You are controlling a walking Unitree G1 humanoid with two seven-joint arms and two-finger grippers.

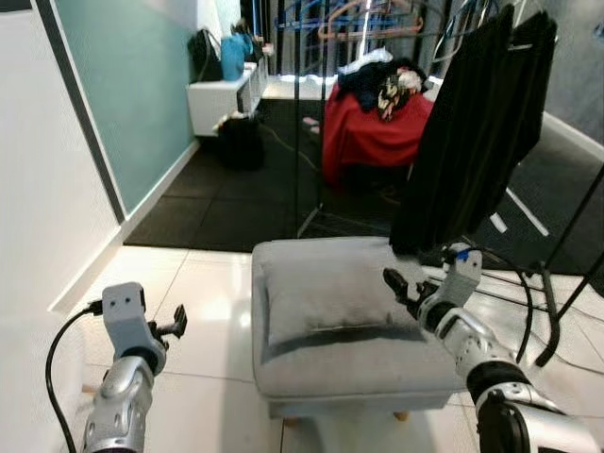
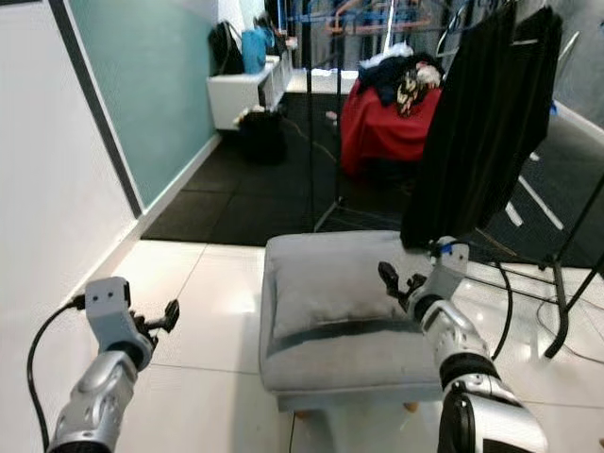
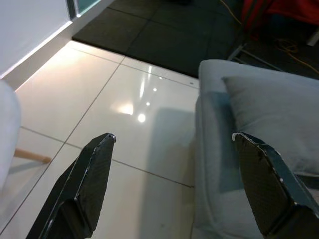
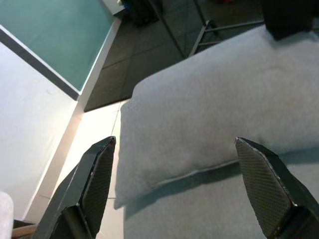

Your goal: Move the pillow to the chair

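Now pillow (image 1: 326,288) on chair (image 1: 377,363), right hand (image 1: 401,288) beside

Plain grey pillow (image 1: 326,288) on a matching grey chair (image 1: 349,363), white glossy floor tiles (image 1: 203,311).

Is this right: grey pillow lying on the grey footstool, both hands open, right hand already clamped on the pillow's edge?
Not quite. The right hand is open over the pillow and grips nothing; the right wrist view shows its fingers spread apart above the fabric. The rest holds: the pillow lies on the footstool, and the left hand is open.
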